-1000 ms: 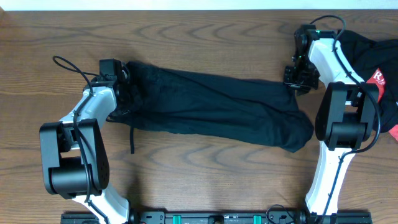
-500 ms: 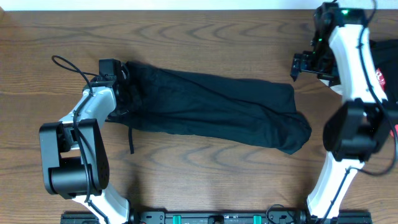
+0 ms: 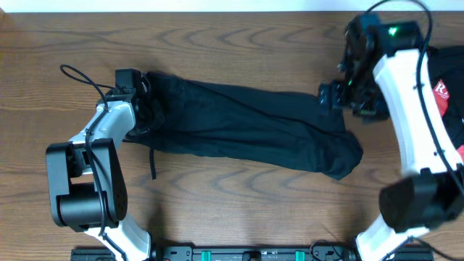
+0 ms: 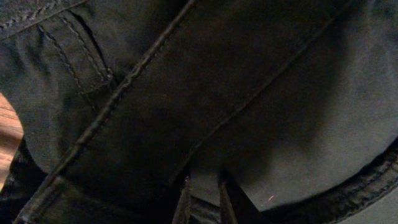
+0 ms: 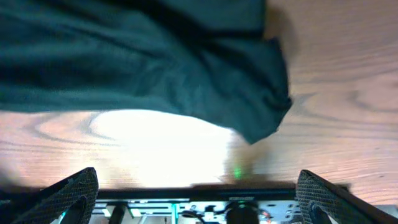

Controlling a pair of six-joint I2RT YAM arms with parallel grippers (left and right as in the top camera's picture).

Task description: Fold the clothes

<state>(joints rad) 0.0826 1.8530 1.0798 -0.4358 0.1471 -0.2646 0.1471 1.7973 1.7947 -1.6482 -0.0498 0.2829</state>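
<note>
Black trousers (image 3: pixel 246 127) lie stretched across the table, waistband to the left and leg ends (image 3: pixel 341 156) to the right. My left gripper (image 3: pixel 143 103) sits at the waistband, shut on a fold of the black fabric (image 4: pixel 205 186) pinched between its fingers (image 4: pixel 183 205). Over the upper corner of the leg ends hovers my right gripper (image 3: pixel 341 98). In the right wrist view it (image 5: pixel 199 199) is wide open and holds nothing, with the trouser end (image 5: pixel 186 68) lying on the wood ahead of it.
A second black garment with red print (image 3: pixel 444 87) lies at the right edge, partly under the right arm. A black drawstring (image 3: pixel 154 163) trails from the waistband toward the front. Bare wooden table (image 3: pixel 239 210) lies in front of the trousers.
My right gripper opened and let go of the leg end, swung up and right, then came back over the leg's upper corner. The left arm has not moved.
</note>
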